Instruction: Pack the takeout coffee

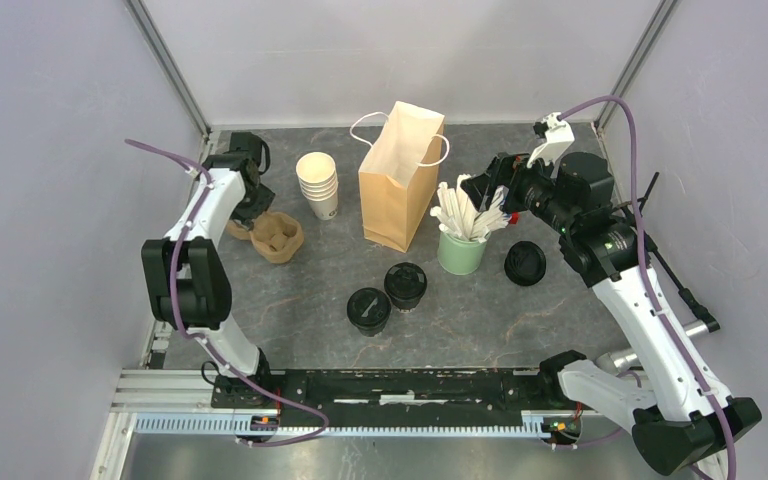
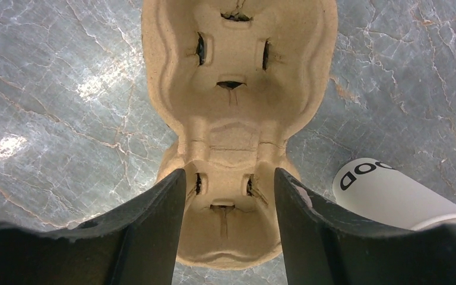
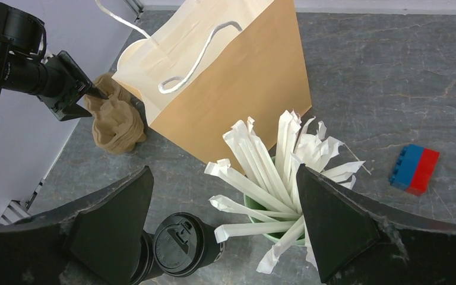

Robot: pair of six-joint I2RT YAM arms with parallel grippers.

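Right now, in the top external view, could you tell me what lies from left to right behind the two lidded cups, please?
Moulded brown pulp cup carrier → stack of lidless cream paper cups → tall brown paper bag → green cup of white wrapped sticks → loose round black plastic lid.

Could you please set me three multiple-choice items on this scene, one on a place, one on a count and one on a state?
1. In the top view, where does the green cup stand relative to the brown bag?
A. to its left
B. to its right
C. inside it

2. How many lidded cups are there?
A. one
B. two
C. four

3. How does the right gripper stand?
A. wide open
B. shut on a stick
C. shut on a lid

Answers:
1 B, it sits beside the bag's right side.
2 B, two lidded cups stand in front of the bag.
3 A, its fingers are far apart above the white sticks.
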